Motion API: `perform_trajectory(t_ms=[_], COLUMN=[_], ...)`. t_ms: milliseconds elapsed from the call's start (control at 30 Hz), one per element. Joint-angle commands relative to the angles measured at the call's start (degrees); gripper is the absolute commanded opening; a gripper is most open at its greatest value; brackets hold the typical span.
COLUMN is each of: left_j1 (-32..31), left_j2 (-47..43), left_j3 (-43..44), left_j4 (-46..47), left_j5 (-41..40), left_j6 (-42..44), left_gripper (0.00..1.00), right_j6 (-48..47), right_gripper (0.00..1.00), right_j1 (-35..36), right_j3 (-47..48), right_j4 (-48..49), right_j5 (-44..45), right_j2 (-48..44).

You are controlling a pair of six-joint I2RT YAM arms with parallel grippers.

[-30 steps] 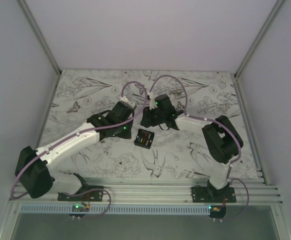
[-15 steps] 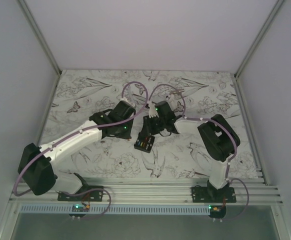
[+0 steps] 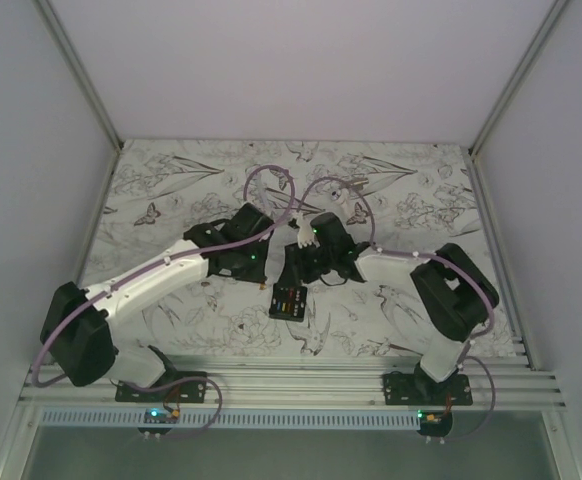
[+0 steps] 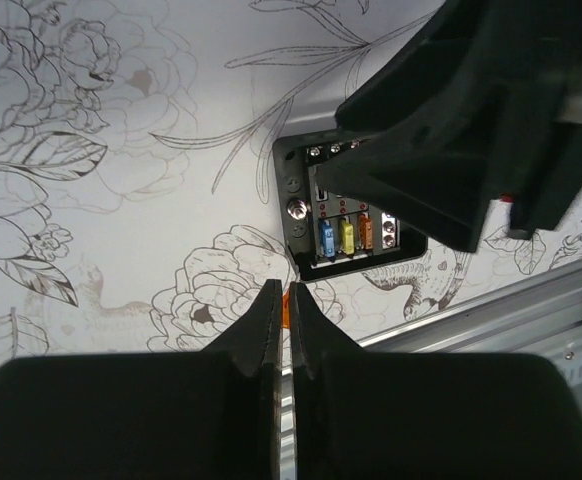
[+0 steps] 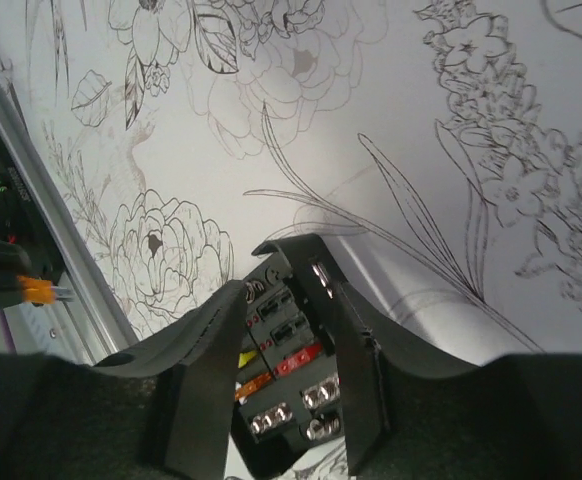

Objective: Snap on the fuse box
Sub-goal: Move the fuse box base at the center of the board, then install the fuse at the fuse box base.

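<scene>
The fuse box (image 3: 289, 300) is a small black box with yellow, orange and red fuses on its face. It sits between the fingers of my right gripper (image 5: 287, 287), which is partly open. In the right wrist view the fuse box (image 5: 286, 335) rests on the flowered table, with a shadow beside it. In the left wrist view the fuse box (image 4: 346, 235) is half covered by the right gripper (image 4: 451, 130). My left gripper (image 4: 283, 292) is shut on a small orange piece (image 4: 287, 306) just left of the box, and the orange piece (image 5: 37, 290) also shows in the right wrist view.
The flower-print table (image 3: 171, 180) ends at an aluminium rail (image 3: 291, 375) along the near edge, close to the box. The rail (image 4: 491, 310) runs just past the box in the left wrist view. Grey walls stand on both sides.
My right gripper has moved the fuse box toward the near edge and turned it. My left gripper has pulled back a little and stayed shut.
</scene>
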Motion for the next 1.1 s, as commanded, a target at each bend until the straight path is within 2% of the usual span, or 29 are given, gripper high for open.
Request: perform_trajectory(t_ms=[0, 167, 367, 700, 1067], left_j1=[-1.14, -3.41, -5.96, -8.74, -10.28], left_j2=[2.04, 6.40, 11.05, 18.42, 25.07], left_j3=[2.16, 5.85, 9.21, 14.21, 18.71], left_j4=[-3.26, -7.27, -10.05, -12.44, -13.85], left_j5=[0.91, -2.54, -6.48, -11.05, -14.04], left_j6=[-4.08, -8.92, -13.80, -18.55, -20.54], left_gripper=[0.00, 0.00, 0.00, 0.00, 0.00], right_j6=[-1.76, -3.13, -3.64, -2.35, 0.13], right_gripper=[0.50, 0.55, 0.68, 0.99, 1.00], right_j1=[-0.21, -3.79, -6.60, -8.31, -9.68], right_j3=[-0.71, -3.26, -8.58, -17.28, -25.60], right_j4=[-1.80, -5.85, -7.34, -5.85, -3.90], right_j5=[6.45, 14.27, 24.10, 42.46, 56.05], right_j2=[-6.09, -10.46, -18.85, -30.27, -43.02])
